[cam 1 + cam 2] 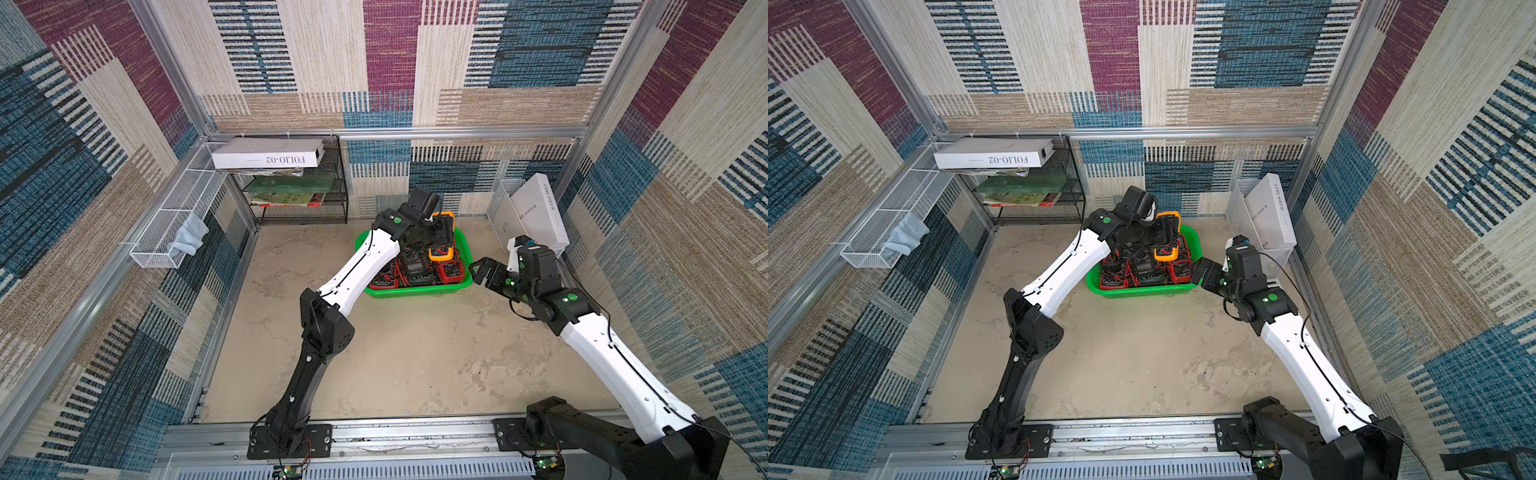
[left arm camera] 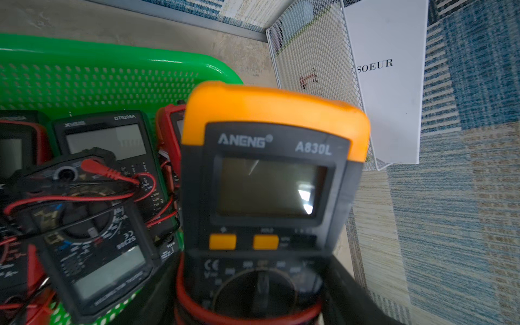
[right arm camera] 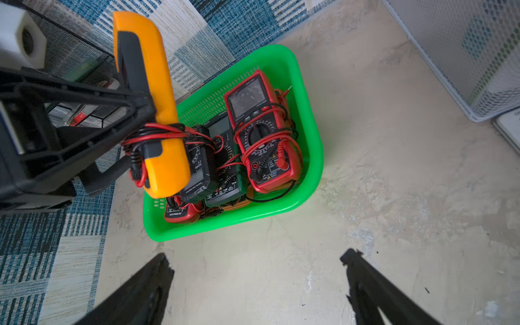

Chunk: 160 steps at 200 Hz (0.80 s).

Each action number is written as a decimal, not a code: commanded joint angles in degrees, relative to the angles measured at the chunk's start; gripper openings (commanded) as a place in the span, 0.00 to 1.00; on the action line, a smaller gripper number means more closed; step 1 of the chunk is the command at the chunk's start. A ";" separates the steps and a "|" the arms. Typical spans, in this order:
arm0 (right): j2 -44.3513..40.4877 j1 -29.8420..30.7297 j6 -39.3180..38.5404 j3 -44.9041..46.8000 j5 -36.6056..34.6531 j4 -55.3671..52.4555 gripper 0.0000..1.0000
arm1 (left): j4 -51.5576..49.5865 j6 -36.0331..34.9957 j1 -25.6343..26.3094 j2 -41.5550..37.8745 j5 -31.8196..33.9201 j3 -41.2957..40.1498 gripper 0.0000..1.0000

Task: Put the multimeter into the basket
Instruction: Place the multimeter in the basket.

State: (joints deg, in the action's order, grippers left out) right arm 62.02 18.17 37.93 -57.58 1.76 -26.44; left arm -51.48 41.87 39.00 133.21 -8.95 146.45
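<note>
Orange-cased multimeter (image 3: 166, 163) hangs above the green basket (image 3: 225, 223) of other meters (image 3: 264, 135), clamped tight in the left tool (image 3: 142, 133), while the right tool (image 3: 257, 256) stands spread wide and empty over the tabletop (image 3: 365, 197) nearby.

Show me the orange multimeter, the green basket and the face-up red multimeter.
orange multimeter (image 2: 270, 187): left wrist view, on its display.
green basket (image 3: 309, 121): right wrist view, on its rim.
face-up red multimeter (image 3: 247, 98): right wrist view, on its screen.
</note>
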 commanded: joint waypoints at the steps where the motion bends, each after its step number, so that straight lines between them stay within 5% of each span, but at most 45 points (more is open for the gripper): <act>1: -0.69 -0.54 -0.58 0.87 0.42 0.25 1.00 | 1.23 2.38 0.46 3.00 0.83 3.09 0.30; 112: -1.88 -1.55 -1.24 1.97 0.95 -0.77 1.00 | 2.71 5.08 0.57 10.85 4.97 2.20 0.37; 141: -1.59 -1.56 -1.89 1.95 1.46 -0.62 1.00 | 2.67 4.08 0.22 10.93 5.43 1.29 0.65; 152: -1.48 -1.56 -2.01 1.86 1.49 -0.60 1.00 | 2.74 3.57 0.17 10.77 5.35 1.44 0.97; 160: -1.47 -1.56 -2.16 1.70 1.57 -0.60 1.00 | 2.75 3.04 0.17 10.50 5.42 1.70 1.00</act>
State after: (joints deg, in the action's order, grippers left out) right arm 60.38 16.60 36.82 -55.66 2.87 -27.22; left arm -49.04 46.83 39.42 143.63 -5.50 147.96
